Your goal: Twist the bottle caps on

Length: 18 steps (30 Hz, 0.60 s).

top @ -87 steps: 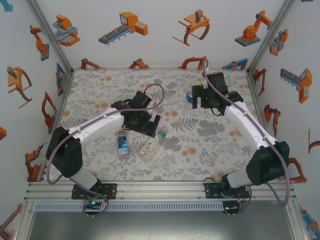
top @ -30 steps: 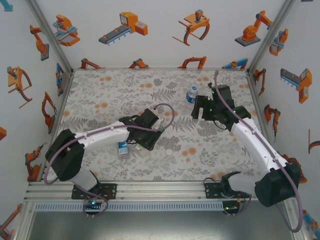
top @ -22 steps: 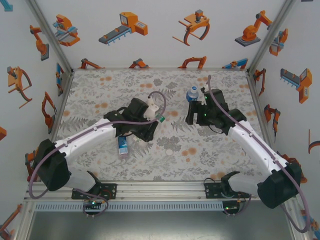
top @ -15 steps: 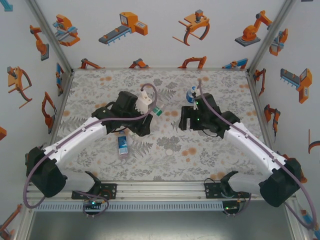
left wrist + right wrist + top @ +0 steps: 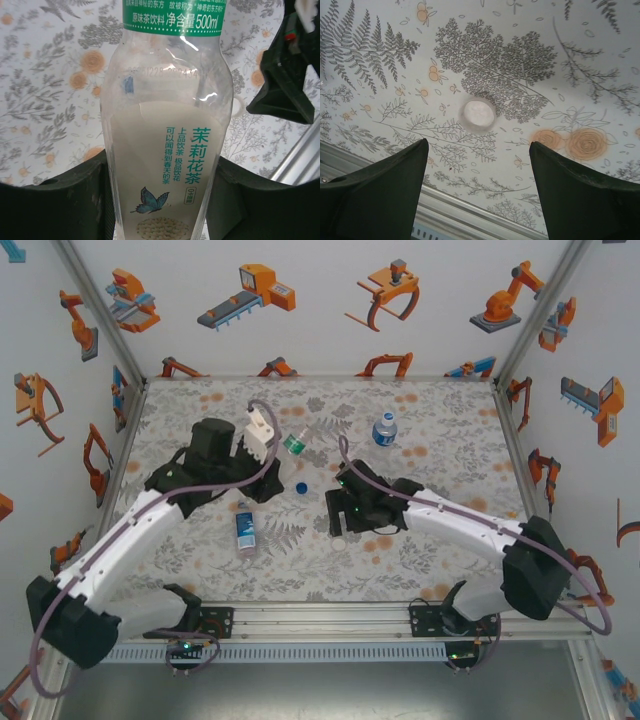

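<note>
Green-ringed bottle (image 5: 165, 125) clamped in left gripper (image 5: 160, 205), neck pointing right; right gripper (image 5: 477, 145) open over cap (image 5: 477, 114).

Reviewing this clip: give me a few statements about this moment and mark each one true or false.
1. The left gripper is clamped on the wide bottle with the green label band. True.
2. The right gripper is closed on a white cap. False: its jaws stand apart and hold nothing, and the white cap lies on the table below them.
3. A blue cap lies loose on the table. True.
4. Both slim blue-labelled bottles stand upright. False: the near slim bottle lies on its side, and the far slim bottle stands upright.
</note>
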### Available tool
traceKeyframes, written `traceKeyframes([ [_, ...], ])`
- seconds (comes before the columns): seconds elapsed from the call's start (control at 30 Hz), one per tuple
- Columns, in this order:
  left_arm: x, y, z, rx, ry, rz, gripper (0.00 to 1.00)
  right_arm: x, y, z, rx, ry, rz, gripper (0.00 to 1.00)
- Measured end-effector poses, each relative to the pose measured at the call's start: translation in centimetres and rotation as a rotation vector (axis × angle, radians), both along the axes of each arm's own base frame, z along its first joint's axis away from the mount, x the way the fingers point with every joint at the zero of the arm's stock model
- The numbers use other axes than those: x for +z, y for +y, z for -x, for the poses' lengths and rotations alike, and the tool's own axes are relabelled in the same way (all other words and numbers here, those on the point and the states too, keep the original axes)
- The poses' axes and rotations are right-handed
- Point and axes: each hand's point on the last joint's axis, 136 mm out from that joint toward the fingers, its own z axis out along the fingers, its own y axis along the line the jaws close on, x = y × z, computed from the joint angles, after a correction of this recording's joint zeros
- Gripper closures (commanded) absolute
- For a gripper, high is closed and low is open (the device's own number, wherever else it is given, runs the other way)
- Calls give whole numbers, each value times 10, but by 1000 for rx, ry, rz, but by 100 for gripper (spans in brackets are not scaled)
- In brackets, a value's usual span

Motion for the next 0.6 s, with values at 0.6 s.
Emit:
traceKeyframes([
  [0.6,21,27,0,115,-164,17,100,-71,11,11,8,65,177,45],
])
